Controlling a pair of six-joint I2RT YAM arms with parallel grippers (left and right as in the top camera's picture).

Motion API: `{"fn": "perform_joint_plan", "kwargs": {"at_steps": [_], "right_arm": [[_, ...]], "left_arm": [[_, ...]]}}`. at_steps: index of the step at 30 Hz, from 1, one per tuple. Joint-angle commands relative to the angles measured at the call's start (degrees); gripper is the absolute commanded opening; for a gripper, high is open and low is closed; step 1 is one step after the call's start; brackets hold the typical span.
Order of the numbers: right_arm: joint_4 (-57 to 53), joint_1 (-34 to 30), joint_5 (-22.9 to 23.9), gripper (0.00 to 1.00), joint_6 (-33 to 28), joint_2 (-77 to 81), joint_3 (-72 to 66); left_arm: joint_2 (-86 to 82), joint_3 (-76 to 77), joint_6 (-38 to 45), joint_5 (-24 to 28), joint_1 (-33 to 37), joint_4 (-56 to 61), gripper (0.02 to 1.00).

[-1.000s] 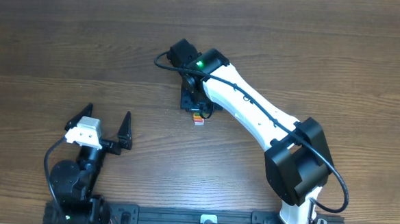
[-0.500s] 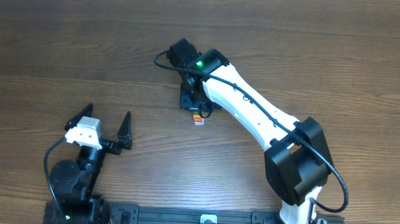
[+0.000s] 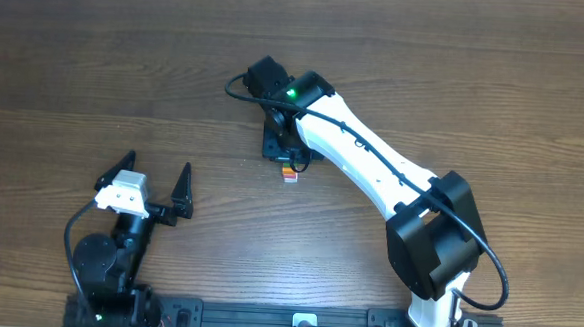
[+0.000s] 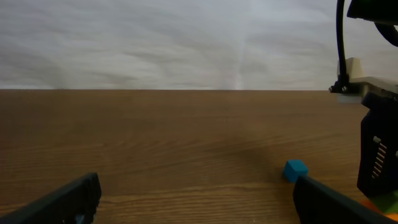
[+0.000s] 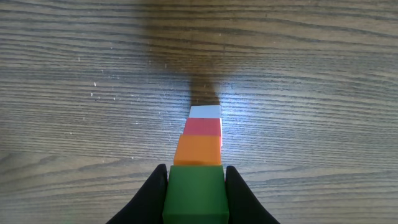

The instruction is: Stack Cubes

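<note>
- The left gripper (image 3: 157, 163) sits low on the left side of the wooden table (image 3: 476, 83), close to its own base. Its fingers are spread wide and have nothing between them.
- Farther out, toward the middle of the table, stands the stack of cubes (image 3: 290, 173), well apart from the left gripper.
- The right gripper (image 5: 196, 196) is at the top of that stack, its two black fingers (image 5: 154, 190) closed against the sides of the green cube (image 5: 196, 180) — a firm hold, pads touching both faces.
- Below the green cube, in one column, come the orange cube (image 5: 198, 150), the red cube (image 5: 203, 127) and the white cube (image 5: 205, 112), the white one on the table.
- Whether the green cube rests on the orange one or hangs just above it cannot be told.
- Farthest off in the left wrist view, a blue cube (image 4: 296, 169) lies alone on the table — just beside the right arm's wrist (image 4: 378, 155), not part of the stack.
</note>
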Motion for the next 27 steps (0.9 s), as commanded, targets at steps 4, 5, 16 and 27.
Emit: {"fn": "perform_joint_plan", "kwargs": {"at_steps": [4,5,16,27], "right_arm": [[0.0,0.11,-0.11,0.172,0.31,0.83,-0.68],[0.0,0.11,-0.11,0.172,0.31,0.83,-0.7],[0.42,0.39,-0.11,0.178,0.33,0.83,-1.38],[0.7,0.81,-0.11,0.18,0.31,0.85,-1.42]], "left_arm": [[-0.35,-0.28,0.85,0.37,0.35,-0.02,0.998],[-0.35,-0.28,0.85,0.37,0.35,-0.02,0.996],[-0.35,-0.28,0.85,0.35,0.35,-0.02,0.998],[-0.35,-0.28,0.85,0.37,0.35,-0.02,1.0]]}}
